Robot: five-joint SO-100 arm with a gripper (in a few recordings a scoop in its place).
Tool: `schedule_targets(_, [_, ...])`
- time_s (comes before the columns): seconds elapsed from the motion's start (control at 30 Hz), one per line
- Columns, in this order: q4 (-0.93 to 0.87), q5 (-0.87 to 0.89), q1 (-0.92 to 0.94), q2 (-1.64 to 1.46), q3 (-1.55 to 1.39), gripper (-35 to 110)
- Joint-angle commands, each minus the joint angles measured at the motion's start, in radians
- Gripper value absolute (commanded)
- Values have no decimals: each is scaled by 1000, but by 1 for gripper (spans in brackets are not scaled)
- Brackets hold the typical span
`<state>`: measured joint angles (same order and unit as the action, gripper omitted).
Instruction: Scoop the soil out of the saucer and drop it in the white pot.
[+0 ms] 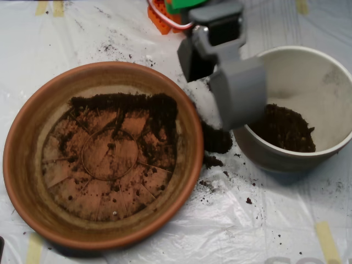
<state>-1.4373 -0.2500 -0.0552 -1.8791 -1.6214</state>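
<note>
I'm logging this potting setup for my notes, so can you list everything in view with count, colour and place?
saucer: one, terracotta orange, left and centre, the widest thing.
soil in the saucer: thin dark brown smear on the floor, thickest along the top and right.
white pot: one, off-white with a greyish wall, right.
soil in the pot: one dark pile, on the lower left of its floor.
spilled soil: dark clumps and crumbs between saucer and pot, more specks above the saucer.
table cover: one, white plastic sheet, with yellowish tape strips at the edges.
robot arm: one, orange and green parts, top centre.
pincer: one grey scoop, over the pot's left rim.
</note>
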Motion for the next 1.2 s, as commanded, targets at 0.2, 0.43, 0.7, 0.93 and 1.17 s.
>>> schedule_targets(0.2, [201, 72, 342, -29, -301, 43])
schedule_targets(0.43, [365, 57, 385, 58, -457, 45])
schedule_targets(0.7, [318, -161, 314, 288, -310, 45])
schedule_targets(0.93, [262, -327, 304, 476, -176, 42])
schedule_targets(1.17, [324, -426, 321, 442, -262, 27])
